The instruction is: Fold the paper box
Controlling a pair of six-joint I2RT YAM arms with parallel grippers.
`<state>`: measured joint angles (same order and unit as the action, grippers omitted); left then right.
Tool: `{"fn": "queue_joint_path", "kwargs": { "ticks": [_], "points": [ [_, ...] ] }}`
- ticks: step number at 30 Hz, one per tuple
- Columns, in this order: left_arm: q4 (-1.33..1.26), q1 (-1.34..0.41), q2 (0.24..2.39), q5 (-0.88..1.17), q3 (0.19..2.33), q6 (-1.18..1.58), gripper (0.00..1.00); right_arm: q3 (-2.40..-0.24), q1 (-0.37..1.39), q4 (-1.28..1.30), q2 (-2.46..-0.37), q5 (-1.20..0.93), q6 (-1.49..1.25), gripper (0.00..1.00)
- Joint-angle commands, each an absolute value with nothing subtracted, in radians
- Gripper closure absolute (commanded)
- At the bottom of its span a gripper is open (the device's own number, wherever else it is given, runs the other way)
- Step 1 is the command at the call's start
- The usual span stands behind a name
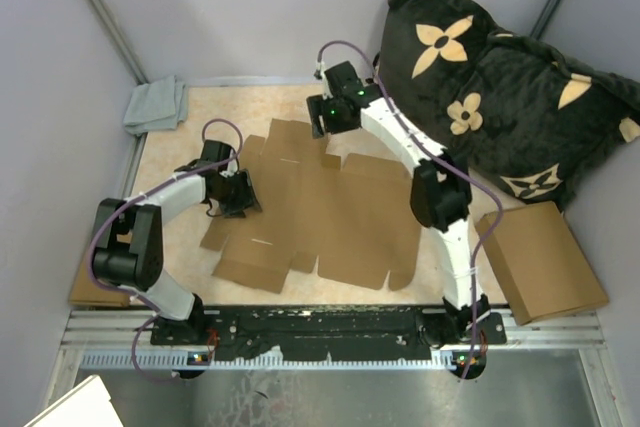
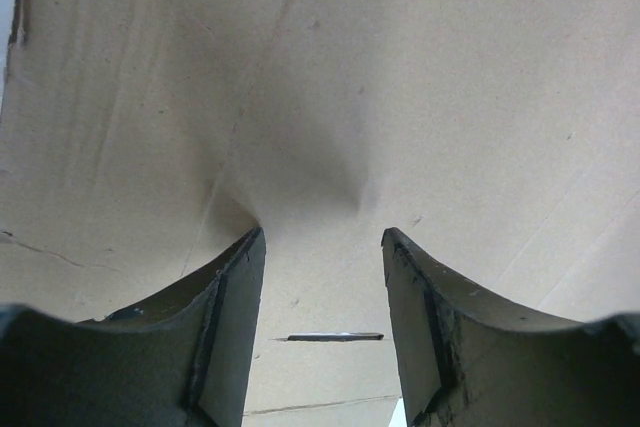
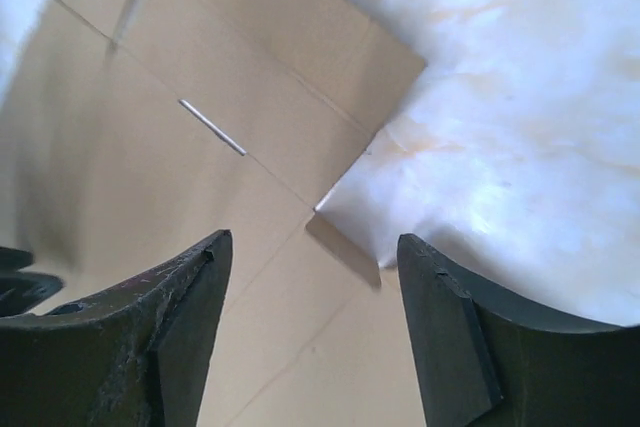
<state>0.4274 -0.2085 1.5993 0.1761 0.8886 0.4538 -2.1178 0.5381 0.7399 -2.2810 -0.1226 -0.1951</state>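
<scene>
The paper box [image 1: 330,212] lies as a large flat brown die-cut sheet with flaps and creases in the middle of the table. My left gripper [image 1: 243,197] is open and hovers low over the sheet's left part; in the left wrist view its fingers [image 2: 225,327] frame bare cardboard [image 2: 400,97] with a narrow slot [image 2: 335,336]. My right gripper [image 1: 322,127] is open above the sheet's far edge; in the right wrist view the cardboard [image 3: 200,147] and the pale table [image 3: 520,127] show between its open jaws.
A ready-made brown box [image 1: 540,259] lies at the right table edge. A black cushion with tan flowers [image 1: 500,87] fills the far right corner. A grey cloth [image 1: 157,105] lies at the far left. A smaller flat cardboard piece [image 1: 85,287] sits at the left edge.
</scene>
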Motion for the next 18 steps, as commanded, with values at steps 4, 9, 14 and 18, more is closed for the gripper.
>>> {"fn": "queue_joint_path", "kwargs": {
  "ticks": [4, 9, 14, 18],
  "points": [
    [0.474, -0.212, 1.661, 0.210, 0.884, 0.501, 0.43, -1.852, 0.713, 0.738, -1.871, 0.027, -0.164, 0.53],
    [0.504, -0.212, 1.605, 0.194, 0.923, 0.498, 0.43, -1.510, 0.903, 0.707, -1.715, 0.001, -0.187, 0.82],
    [0.475, -0.212, 1.516, 0.211, 0.959, 0.484, 0.45, -1.339, 1.003, 0.633, -1.662, -0.136, -0.242, 0.86],
    [0.449, -0.212, 1.535, 0.227, 0.956, 0.488, 0.46, -1.300, 1.059, 0.613, -1.669, -0.191, -0.263, 0.86]
  ]
}}
